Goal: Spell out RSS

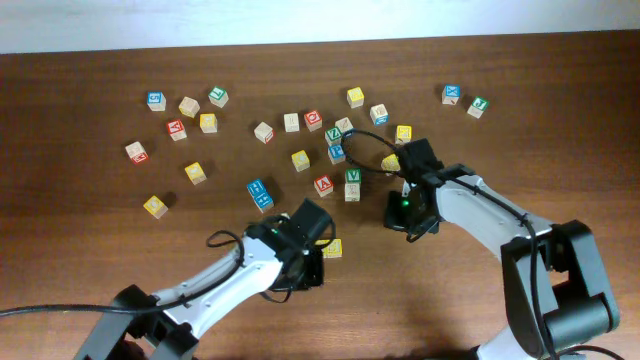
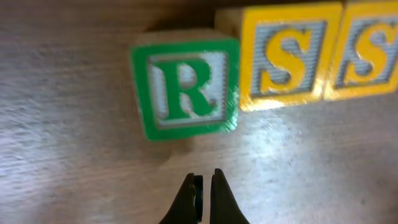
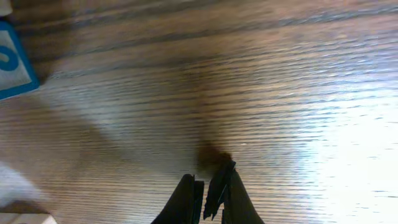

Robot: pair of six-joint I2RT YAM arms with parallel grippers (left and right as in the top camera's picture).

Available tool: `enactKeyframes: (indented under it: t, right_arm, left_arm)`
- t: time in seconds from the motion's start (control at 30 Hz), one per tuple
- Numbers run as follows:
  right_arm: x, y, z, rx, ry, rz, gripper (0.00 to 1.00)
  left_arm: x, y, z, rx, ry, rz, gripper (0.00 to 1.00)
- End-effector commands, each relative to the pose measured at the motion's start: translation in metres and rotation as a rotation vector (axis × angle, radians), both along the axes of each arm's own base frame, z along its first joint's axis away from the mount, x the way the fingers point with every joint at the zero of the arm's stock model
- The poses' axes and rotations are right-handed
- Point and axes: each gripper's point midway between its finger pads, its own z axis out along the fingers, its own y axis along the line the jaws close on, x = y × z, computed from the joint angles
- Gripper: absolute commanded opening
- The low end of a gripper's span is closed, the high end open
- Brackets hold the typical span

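Left end effector [image 2: 202,190], seen from the left wrist camera: both fingers are drawn almost together with only a thin slit between them, nothing is held, and the tips hang above bare bench [image 2: 74,155]. At 12 o'clock from the tips lies the R block [image 2: 185,87], with a green border and a green letter on a pale face. At 1 o'clock is the first S block [image 2: 286,59], yellow-framed, with its side against the R block. The R block sits a little nearer the fingers, so the row is slightly stepped. At 2 o'clock is the second S block [image 2: 367,53], also yellow and flush against the first, with its far edge cut off by the frame. Left to right the faces read R, S, S.

Right end effector [image 3: 210,186], seen from the right wrist camera: the fingers are closed to a narrow gap and grip nothing, over plain wood grain. A blue block [image 3: 9,68] is cropped at 10 o'clock, well apart from the tips.

Overhead view: the left arm's wrist covers most of the row, and only a yellow block [image 1: 332,248] shows at its 3 o'clock side. Loose letter blocks [image 1: 300,160] are scattered toward 12 o'clock.
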Motion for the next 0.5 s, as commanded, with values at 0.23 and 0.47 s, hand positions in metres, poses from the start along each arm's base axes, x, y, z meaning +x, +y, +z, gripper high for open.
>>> enactKeyframes:
  t: [0.23, 0.47]
  right_arm:
    - [-0.007, -0.013, -0.005, -0.042, 0.028, -0.005, 0.05]
    - [-0.009, -0.014, -0.006, -0.044, 0.037, -0.005, 0.05]
  left_arm:
    - [0.016, 0.009, -0.002, 0.058, -0.091, 0.028, 0.00]
    - [0.020, 0.007, -0.001, 0.048, -0.109, 0.030, 0.00]
